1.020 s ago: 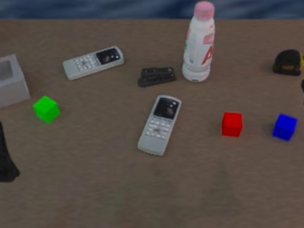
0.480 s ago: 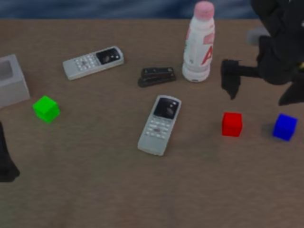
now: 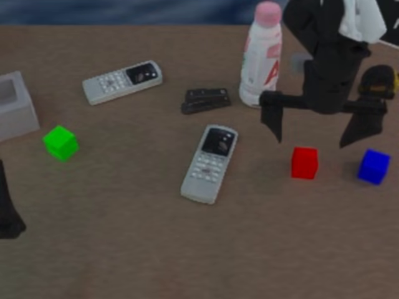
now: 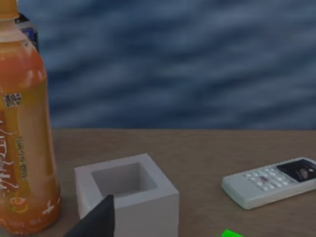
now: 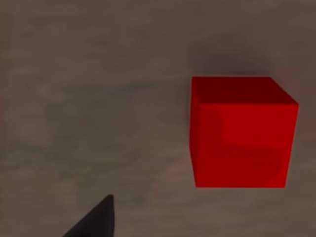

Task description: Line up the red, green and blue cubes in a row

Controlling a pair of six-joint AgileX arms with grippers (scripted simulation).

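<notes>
- Top view shows your right gripper (image 3: pixel 315 129) hanging above the table toward its right edge, fingers spread wide, one tip near the white bottle (image 3: pixel 260 56) and the other near the blue cube (image 3: pixel 373 166).
- You have the red cube (image 3: pixel 304 162) just ahead of the open fingers, between their tips in line but not yet between them; the right wrist view shows it (image 5: pixel 242 132) sitting flat on bare wood, off centre from the finger tip.
- The blue cube lies near the right edge, close beside the red one; the green cube (image 3: pixel 60 142) sits far off near the left edge, beside the pale hollow block (image 3: pixel 15 106).
- Your left gripper (image 3: pixel 7 212) is parked at the left edge; you cannot tell how its fingers stand.
- Risk: if you descend while off centre, a finger may land on the red cube's top or push it askew.
- Risk: the wide spread puts the outer finger close to the blue cube, so a sideways correction could knock it toward the right edge.
- Risk: the bottle stands tall just left of the arm; swinging left could tip it.
- Open room: the near half of the table is bare wood, the best place for the row. The two remotes (image 3: pixel 210 164) (image 3: pixel 122 81) and the black stapler (image 3: pixel 206 99) crowd the middle and far side.
</notes>
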